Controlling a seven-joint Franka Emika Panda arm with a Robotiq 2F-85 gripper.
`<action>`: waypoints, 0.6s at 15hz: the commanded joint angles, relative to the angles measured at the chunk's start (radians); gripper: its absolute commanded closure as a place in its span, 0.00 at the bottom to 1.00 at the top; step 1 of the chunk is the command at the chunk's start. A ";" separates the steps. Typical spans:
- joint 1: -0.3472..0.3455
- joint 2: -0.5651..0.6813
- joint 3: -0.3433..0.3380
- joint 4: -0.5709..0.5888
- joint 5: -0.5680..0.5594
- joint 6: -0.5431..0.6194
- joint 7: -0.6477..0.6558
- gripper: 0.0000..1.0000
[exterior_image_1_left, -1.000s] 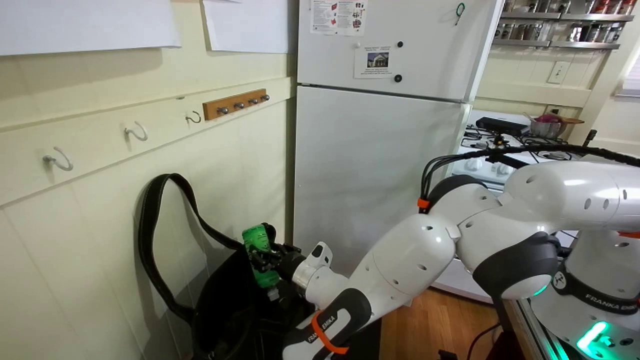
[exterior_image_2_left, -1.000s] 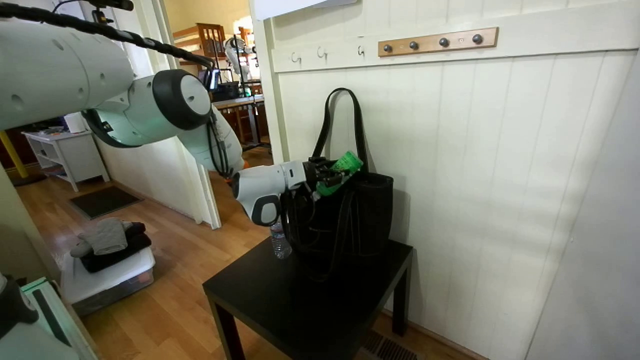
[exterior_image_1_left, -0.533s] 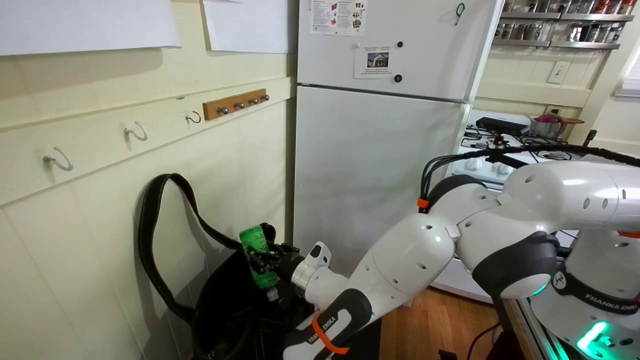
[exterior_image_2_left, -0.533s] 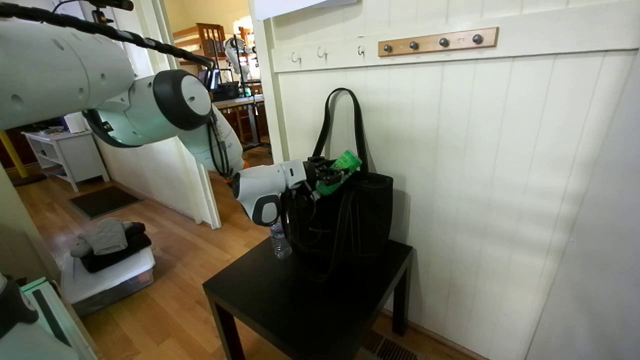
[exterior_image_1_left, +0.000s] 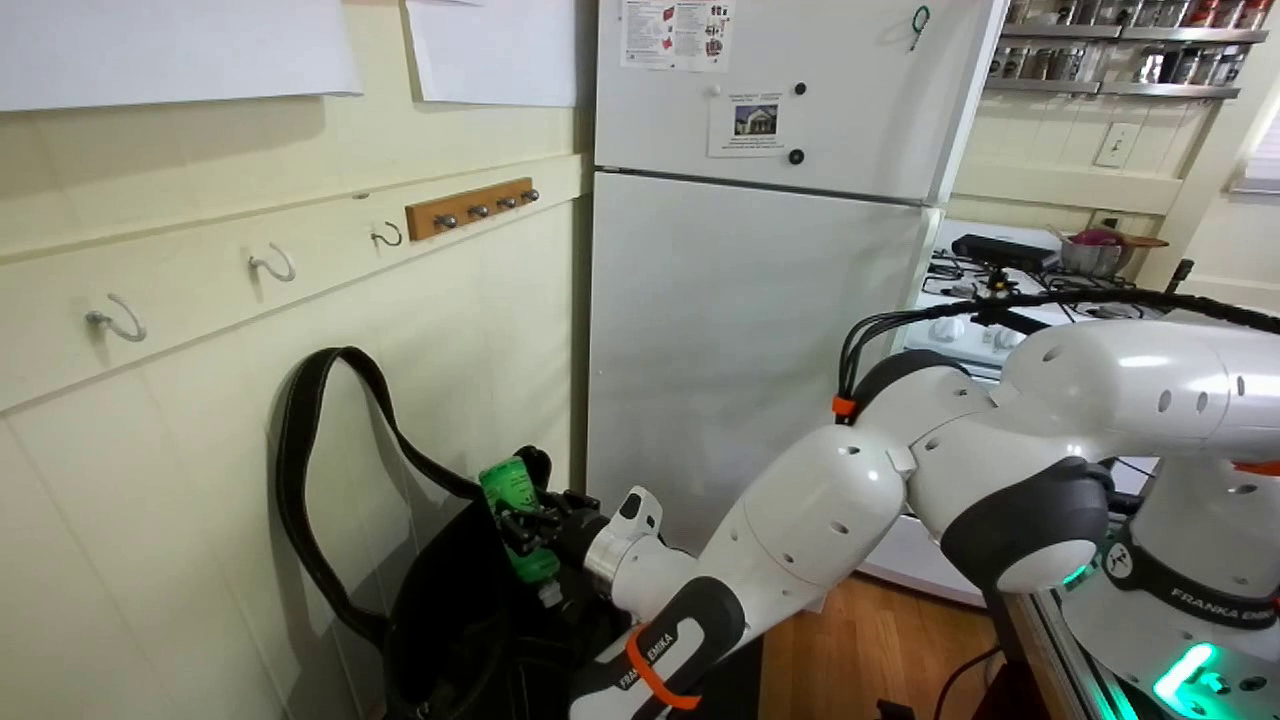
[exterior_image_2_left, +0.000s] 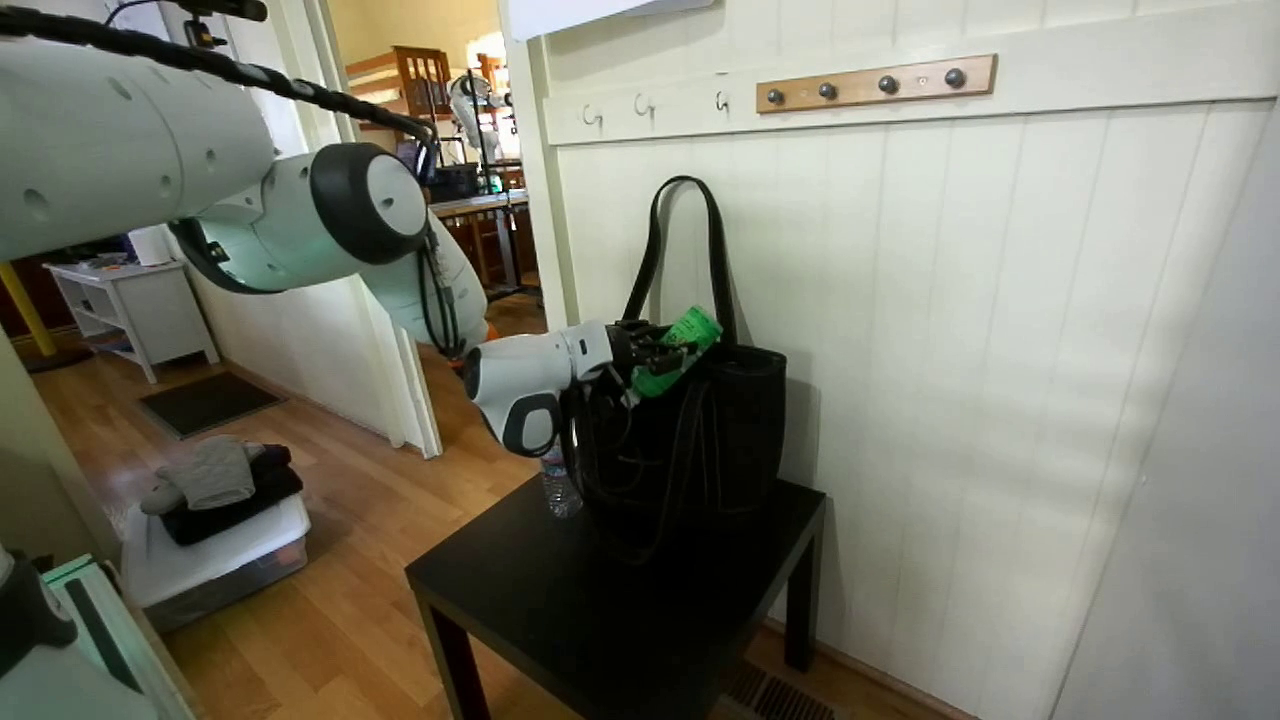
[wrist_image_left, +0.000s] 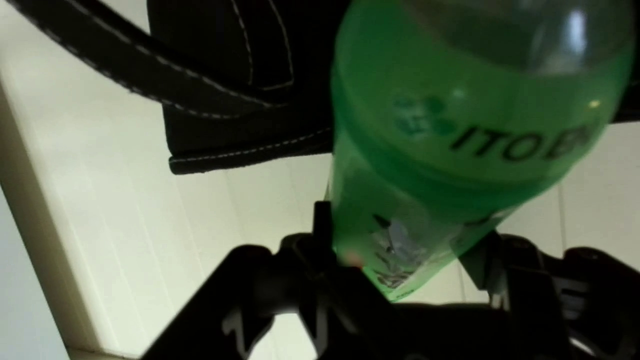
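A green labelled bottle (wrist_image_left: 450, 135) is pinched between the fingers of my gripper (wrist_image_left: 402, 242), one pad on each side of it. In an exterior view the bottle (exterior_image_1_left: 510, 484) leans, its clear narrow end lower than the broad green end. Right below and around it is a black tote bag (exterior_image_1_left: 450, 610) with white stitching, its strap standing up against the wall. In an exterior view the gripper (exterior_image_2_left: 672, 352) is at the height of the bag's (exterior_image_2_left: 742, 430) top. Whether the bottle's low end dips below the rim I cannot tell.
The bag stands on a small black table (exterior_image_2_left: 560, 600) against the white panelled wall (exterior_image_2_left: 1000, 300). A clear water bottle (exterior_image_2_left: 561, 490) stands beside it, under my wrist. Hooks and a wooden knob rack (exterior_image_1_left: 472, 208) line the wall above. A white fridge (exterior_image_1_left: 750, 340) rises close behind.
Gripper and bottle have sunk very slightly, and the upper arm has shifted a touch. The hold on the bottle looks the same; bag and table have not moved.
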 joint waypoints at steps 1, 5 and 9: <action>-0.030 0.000 0.047 -0.016 -0.038 0.020 -0.025 0.64; -0.052 0.000 0.073 -0.021 -0.080 0.020 -0.038 0.12; -0.056 0.000 0.069 -0.024 -0.089 0.020 -0.046 0.00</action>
